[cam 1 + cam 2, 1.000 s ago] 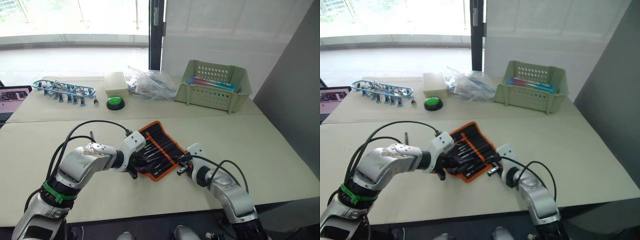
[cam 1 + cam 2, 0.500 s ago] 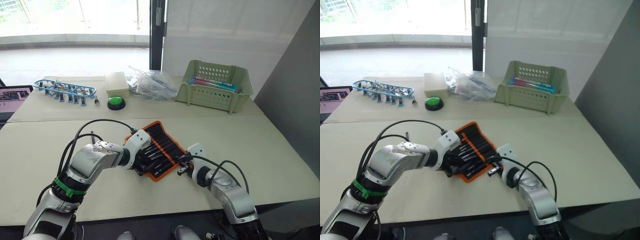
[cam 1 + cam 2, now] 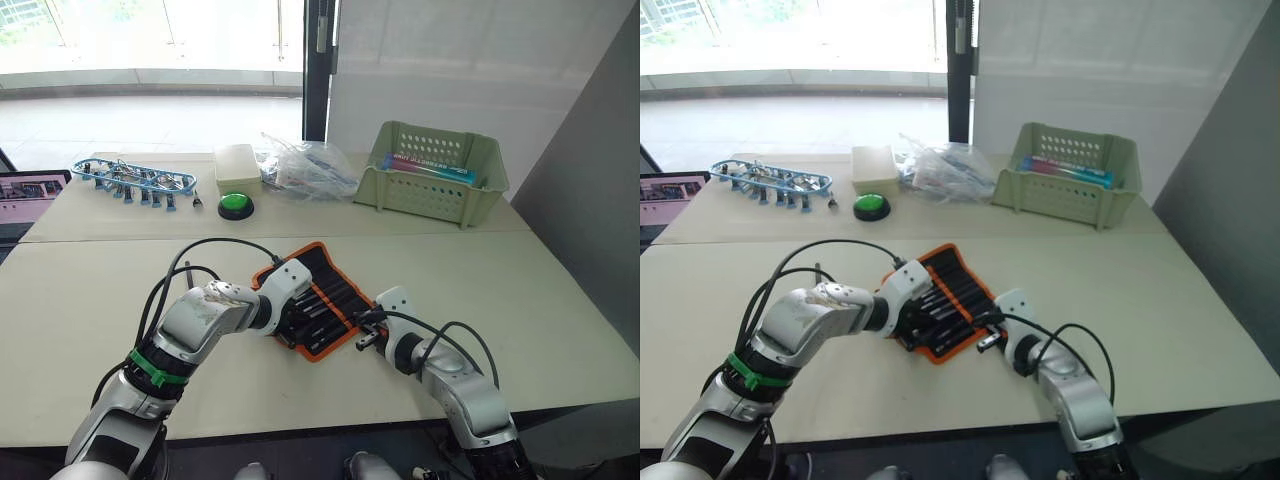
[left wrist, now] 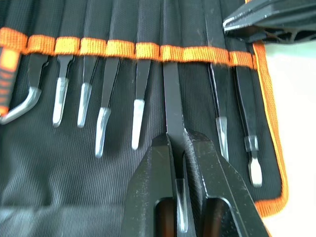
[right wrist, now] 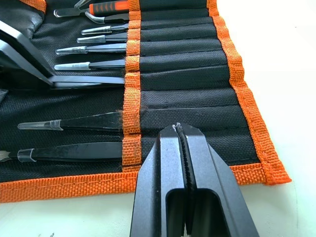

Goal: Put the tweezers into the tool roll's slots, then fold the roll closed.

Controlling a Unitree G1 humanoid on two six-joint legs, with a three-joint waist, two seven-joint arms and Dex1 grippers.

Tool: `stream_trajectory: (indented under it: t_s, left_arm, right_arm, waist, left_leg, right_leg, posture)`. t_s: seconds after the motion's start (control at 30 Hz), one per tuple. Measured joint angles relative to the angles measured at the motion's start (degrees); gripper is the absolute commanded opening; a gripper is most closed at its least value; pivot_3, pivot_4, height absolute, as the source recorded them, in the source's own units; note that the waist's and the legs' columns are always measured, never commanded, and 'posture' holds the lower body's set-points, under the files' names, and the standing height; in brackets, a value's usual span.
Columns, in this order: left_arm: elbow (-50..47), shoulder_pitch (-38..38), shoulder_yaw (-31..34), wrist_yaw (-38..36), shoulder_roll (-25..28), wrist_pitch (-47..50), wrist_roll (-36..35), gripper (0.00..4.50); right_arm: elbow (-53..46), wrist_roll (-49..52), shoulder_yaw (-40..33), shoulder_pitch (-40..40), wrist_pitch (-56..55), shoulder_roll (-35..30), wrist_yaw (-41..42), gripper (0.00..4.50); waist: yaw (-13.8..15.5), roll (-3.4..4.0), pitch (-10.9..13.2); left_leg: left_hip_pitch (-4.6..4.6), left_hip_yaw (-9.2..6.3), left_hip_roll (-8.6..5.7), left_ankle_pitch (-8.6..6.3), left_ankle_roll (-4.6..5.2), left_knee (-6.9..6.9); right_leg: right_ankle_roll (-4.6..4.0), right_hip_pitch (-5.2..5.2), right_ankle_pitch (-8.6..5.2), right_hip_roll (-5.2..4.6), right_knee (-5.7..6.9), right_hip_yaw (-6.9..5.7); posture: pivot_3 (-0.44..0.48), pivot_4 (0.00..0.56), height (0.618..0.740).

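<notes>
Strong daylight floods in past the pale table's far edge, the glass overexposed; wrist views blur close up.

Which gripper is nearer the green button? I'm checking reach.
Left. The left gripper is over the tool roll, below the green button; the right gripper sits farther, at the roll's near-right edge.

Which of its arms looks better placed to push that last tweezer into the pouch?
Probably the left: the left gripper is shut on the tweezer, already lined up in a slot of the tool roll. The right gripper is shut, pressing the roll's edge.
</notes>
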Motion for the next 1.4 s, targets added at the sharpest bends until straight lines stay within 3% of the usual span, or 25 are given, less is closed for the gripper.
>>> stream_trajectory:
  t_s: [0.7, 0.77, 0.97, 1.13, 1.3, 1.4]
  left_arm:
    - [17.9, -5.0, -2.5, -3.0, -9.4, -16.2, 7.0, 0.02]
    - [18.0, -5.0, -2.5, -3.2, -9.3, -16.3, 7.3, 0.88]
    - [12.5, -3.8, -1.4, -4.3, -7.1, -13.9, 6.9, 2.8]
    - [-0.4, -1.7, 9.2, -5.3, -0.2, -6.9, 1.9, 4.44]
    - [-9.0, 5.0, 19.8, -4.7, 4.4, -2.1, -2.6, 4.48]
    - [-13.5, 17.6, 26.8, -2.0, 6.3, -9.2, -0.2, 4.48]
  right_arm:
    - [-0.5, 0.0, -0.4, 0.6, 0.0, -0.3, -0.9, 0.0]
    - [-0.6, 0.0, -0.4, 0.8, 0.0, -0.3, -0.9, 0.0]
    - [-0.8, 0.0, 0.1, 0.8, 0.0, 0.0, -0.7, 0.0]
    - [-0.9, 0.1, 0.1, 0.8, 0.0, -0.1, -0.5, 0.0]
    - [-0.4, 0.1, 0.2, 0.2, 0.0, -0.1, -0.4, 0.0]
    - [0.0, 0.2, 0.4, -0.3, 0.0, -0.1, 0.1, 0.0]
  waist:
    - [0.5, 0.01, 0.0]
    - [0.5, 0.0, 0.0]
    - [0.2, 0.02, 0.0]
    - [0.1, 0.06, 0.0]
    - [0.0, 0.08, 0.0]
    - [-0.5, 0.11, 0.0]
  left_leg:
    - [-0.06, -0.04, -0.04, 0.01, 0.01, 0.29]
    - [-0.07, -0.04, -0.04, 0.01, 0.02, 0.3]
    - [-0.12, -0.05, 0.01, 0.01, 0.02, 0.28]
    - [-0.12, -0.1, 0.14, 0.0, 0.02, 0.19]
    - [-0.08, -0.1, 0.14, 0.0, 0.02, 0.19]
    - [0.07, -0.03, 0.15, 0.0, 0.02, 0.04]
  right_leg:
    - [0.09, 0.12, 0.05, 0.0, 0.06, 0.01]
    - [0.09, 0.11, 0.06, 0.0, 0.06, 0.01]
    - [0.09, 0.02, 0.05, 0.07, 0.13, 0.04]
    - [0.06, -0.02, 0.02, 0.23, 0.13, 0.08]
    - [0.07, 0.01, 0.02, 0.21, 0.13, 0.08]
    - [0.01, 0.02, 0.0, 0.21, 0.13, 0.19]
  posture:
    - [0.0, 0.15, 0.74]
    - [0.0, 0.15, 0.74]
    - [0.0, 0.15, 0.74]
    - [0.0, 0.15, 0.74]
    - [0.0, 0.15, 0.74]
    - [0.0, 0.15, 0.74]
